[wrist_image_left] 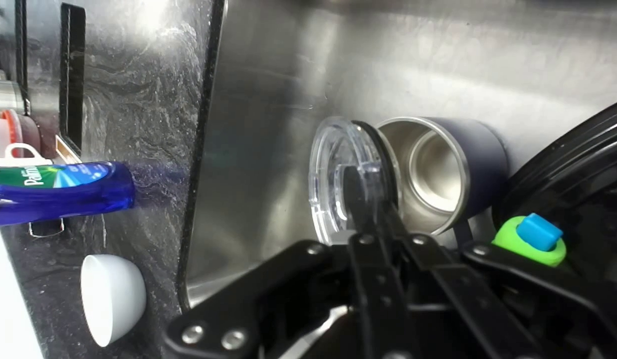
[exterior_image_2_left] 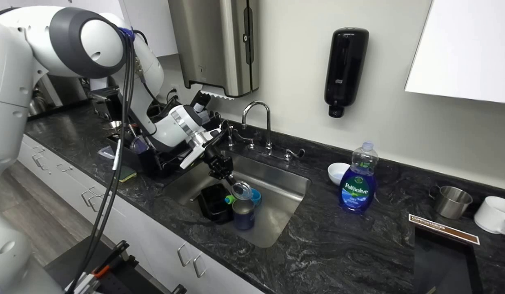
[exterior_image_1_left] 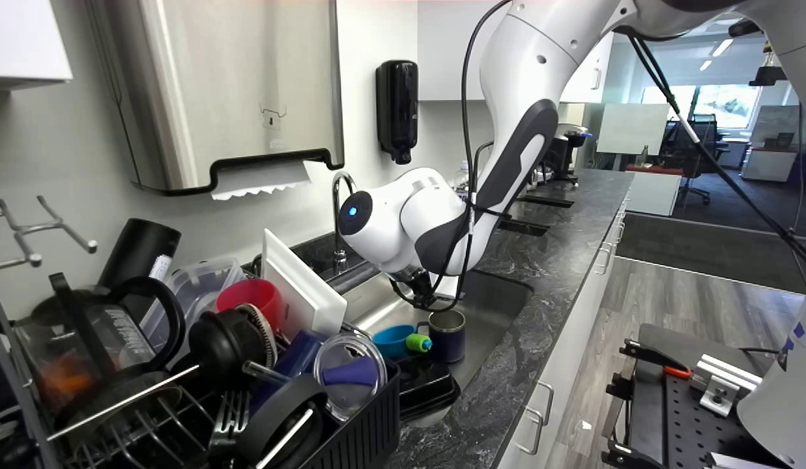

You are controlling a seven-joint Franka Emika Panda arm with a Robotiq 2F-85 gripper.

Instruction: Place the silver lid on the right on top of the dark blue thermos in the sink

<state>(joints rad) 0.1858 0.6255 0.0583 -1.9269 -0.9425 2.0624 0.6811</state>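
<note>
Pincer [wrist_image_left: 373, 207] clamped on clear, black-ringed round lid [wrist_image_left: 333, 164], near metal-rimmed, cylindrical blue thermos [wrist_image_left: 480, 162].

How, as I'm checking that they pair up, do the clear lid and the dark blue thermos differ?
The lid is see-through with a dark ring; the thermos is dark blue outside and silvery inside. The lid is shallow; the thermos is much deeper. The lid is held in the tool; the thermos stands upright in the sink. Both are round.
</note>
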